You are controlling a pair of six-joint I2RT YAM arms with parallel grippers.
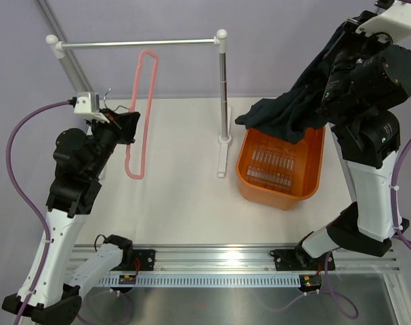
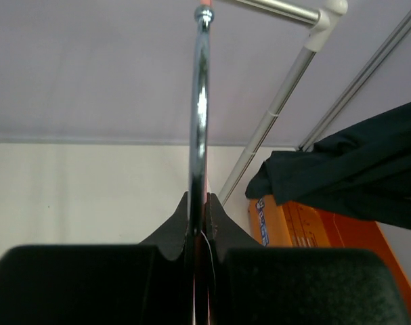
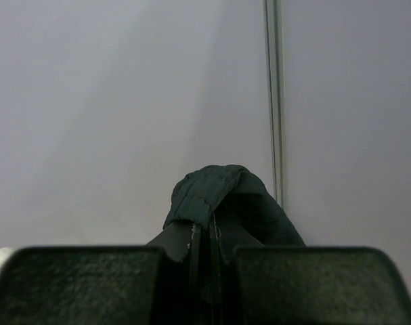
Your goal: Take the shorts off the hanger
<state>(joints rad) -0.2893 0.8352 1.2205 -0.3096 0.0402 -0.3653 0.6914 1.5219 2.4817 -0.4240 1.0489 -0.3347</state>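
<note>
Two grippers engaged. Left gripper (image 1: 131, 125) is clamped on the pink hanger (image 1: 133, 176), which is off the grey rail (image 1: 137, 45). Right gripper (image 3: 205, 237), raised, pinches a fold of the dark shorts (image 1: 293, 112); the cloth drapes over the far rim of the orange basket (image 1: 246, 183), well apart from the hanger.

A pale lilac-grey wall (image 1: 279, 20) is seen behind a white table (image 1: 178, 203), which is evenly lit, with only soft shadows cast. A grey metal rail (image 1: 137, 45) with white end caps is carried across the far side on a slim upright post (image 1: 223, 88) set in a white foot (image 1: 222, 156). A slanted metal strut (image 1: 67, 61) is seen at the far left. A ribbed aluminium track (image 1: 219, 252) is fixed along the near edge. In the right wrist view a thin vertical line (image 3: 273, 101) is seen on the wall, possibly a frame profile.
</note>
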